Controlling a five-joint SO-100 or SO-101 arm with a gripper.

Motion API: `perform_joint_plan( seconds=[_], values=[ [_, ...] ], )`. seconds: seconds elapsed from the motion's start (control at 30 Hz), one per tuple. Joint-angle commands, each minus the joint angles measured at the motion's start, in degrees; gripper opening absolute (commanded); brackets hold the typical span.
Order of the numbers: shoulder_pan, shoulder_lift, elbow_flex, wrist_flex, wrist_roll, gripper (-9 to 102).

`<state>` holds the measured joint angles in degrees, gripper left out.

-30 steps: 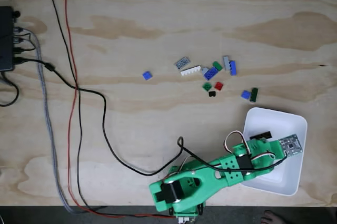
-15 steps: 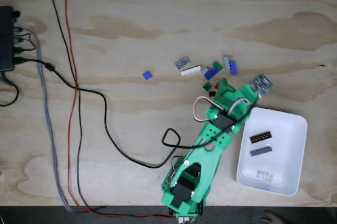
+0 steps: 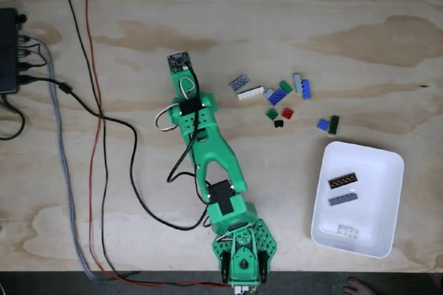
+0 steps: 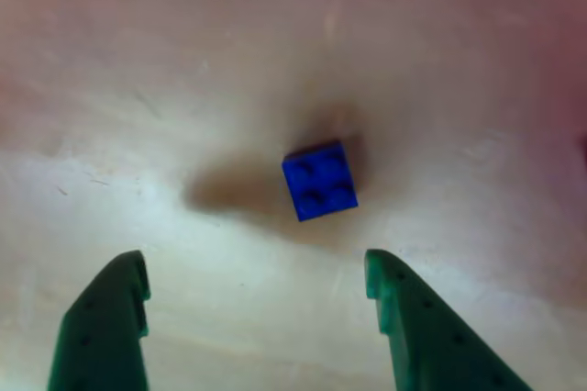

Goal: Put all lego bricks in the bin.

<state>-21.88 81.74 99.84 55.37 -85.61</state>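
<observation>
Bricks in the bin (image 3: 391,163) number three as far as the fixed view shows: a dark brown plate (image 3: 343,180), a grey plate (image 3: 343,199) below it, and a white piece (image 3: 348,230) near the lower edge. The bin sits at the lower right of the wooden surface (image 3: 277,18). Most of the work is left, by my judgement: a loose cluster of lego bricks (image 3: 277,94) lies well apart from the bin, above and to its left, with a blue and a dark green one (image 3: 333,124) nearer the bin's top edge. In the other view the claw (image 4: 257,295) is spread wide and holds nothing, its two green fingers (image 4: 103,322) flanking a lone small blue brick (image 4: 319,180) lying flat just ahead of them, untouched.
</observation>
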Motion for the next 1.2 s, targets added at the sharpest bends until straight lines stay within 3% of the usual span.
perform_joint_plan(
  seconds=[0.0, 0.23, 0.5, 0.6, 0.73, 0.87, 0.97, 1.07, 1.17],
  values=[
    [2.46, -3.25, -8.17, -0.79, -4.13, 25],
    [4.92, -10.99, -14.15, -0.97, -7.65, 21],
    [1.14, -11.78, -13.71, 2.90, -5.36, 0],
    [0.09, -3.69, -10.99, 4.39, -1.32, 0],
    [2.29, 20.30, -6.59, 4.57, 6.33, 0],
    [9.32, 32.96, -4.04, 5.80, 9.49, 0],
    [20.04, 40.43, -3.43, 3.16, 13.27, 0],
    [37.97, 50.36, -2.46, 2.11, 13.10, 0],
    [59.68, 56.34, -0.44, 8.35, 9.32, 0]
  ],
)
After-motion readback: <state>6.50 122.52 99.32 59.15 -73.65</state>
